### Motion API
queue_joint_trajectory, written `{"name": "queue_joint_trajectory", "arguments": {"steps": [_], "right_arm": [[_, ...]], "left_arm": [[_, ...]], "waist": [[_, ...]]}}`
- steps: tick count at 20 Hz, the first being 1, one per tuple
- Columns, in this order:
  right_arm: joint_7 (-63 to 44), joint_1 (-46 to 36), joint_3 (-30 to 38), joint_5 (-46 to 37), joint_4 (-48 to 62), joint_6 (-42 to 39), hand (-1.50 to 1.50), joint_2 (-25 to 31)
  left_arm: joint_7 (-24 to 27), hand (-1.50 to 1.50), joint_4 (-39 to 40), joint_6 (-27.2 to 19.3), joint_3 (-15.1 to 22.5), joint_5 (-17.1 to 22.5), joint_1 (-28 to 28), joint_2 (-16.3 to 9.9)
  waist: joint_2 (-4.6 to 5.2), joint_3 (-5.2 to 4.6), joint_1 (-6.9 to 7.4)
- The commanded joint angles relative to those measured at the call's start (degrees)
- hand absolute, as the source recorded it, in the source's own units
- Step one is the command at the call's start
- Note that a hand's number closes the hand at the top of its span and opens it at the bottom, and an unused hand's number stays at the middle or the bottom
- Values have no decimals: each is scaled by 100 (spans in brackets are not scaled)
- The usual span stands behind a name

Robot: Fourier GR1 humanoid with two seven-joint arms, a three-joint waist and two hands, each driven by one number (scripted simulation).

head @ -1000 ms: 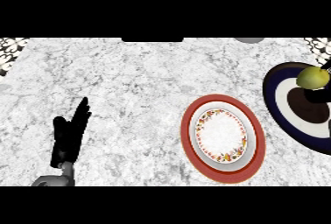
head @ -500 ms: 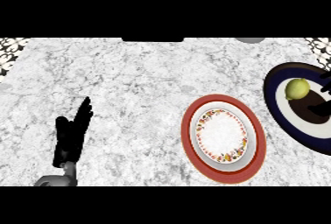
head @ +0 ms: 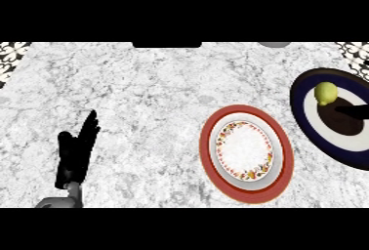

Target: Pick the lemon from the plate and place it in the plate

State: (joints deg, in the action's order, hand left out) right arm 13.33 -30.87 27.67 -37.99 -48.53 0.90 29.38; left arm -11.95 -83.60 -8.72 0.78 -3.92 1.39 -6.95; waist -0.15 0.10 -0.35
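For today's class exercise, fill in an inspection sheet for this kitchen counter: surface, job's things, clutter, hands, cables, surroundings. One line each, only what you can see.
Surface: white marble counter, grey veining.
Job's things: lemon lies on the dark blue plate at the right edge; red-rimmed plate with a flowered border holds nothing.
Clutter: nothing seen.
Hands: left hand open, fingers up, resting at lower left; right hand only partly shows at the right edge beside the lemon, fingers unclear.
Cables: nothing seen.
Surroundings: patterned tiles at the upper corners.
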Motion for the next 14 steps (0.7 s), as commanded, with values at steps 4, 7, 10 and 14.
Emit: {"name": "queue_joint_trajectory", "arguments": {"steps": [4, 7, 10, 14], "right_arm": [[900, 195, 1101, 1711, -132, -857, -150, 48], [1123, 649, 1108, 1891, -143, -933, -150, 2], [1106, 444, 1133, 2194, 213, -1462, -150, 552], [1581, 665, 992, 2406, 224, -1420, -150, 348]], "left_arm": [[-17, 0, 148, -32, 28, -66, 147, 59], [399, 0, 220, 47, 37, -59, -189, 99], [-155, 0, -272, -54, 149, -186, -105, 125], [-340, 0, -435, 311, -188, 133, -40, -171]], "waist": [[6, -6, -50], [14, -9, 22], [17, -7, 58], [16, -7, 65]]}}
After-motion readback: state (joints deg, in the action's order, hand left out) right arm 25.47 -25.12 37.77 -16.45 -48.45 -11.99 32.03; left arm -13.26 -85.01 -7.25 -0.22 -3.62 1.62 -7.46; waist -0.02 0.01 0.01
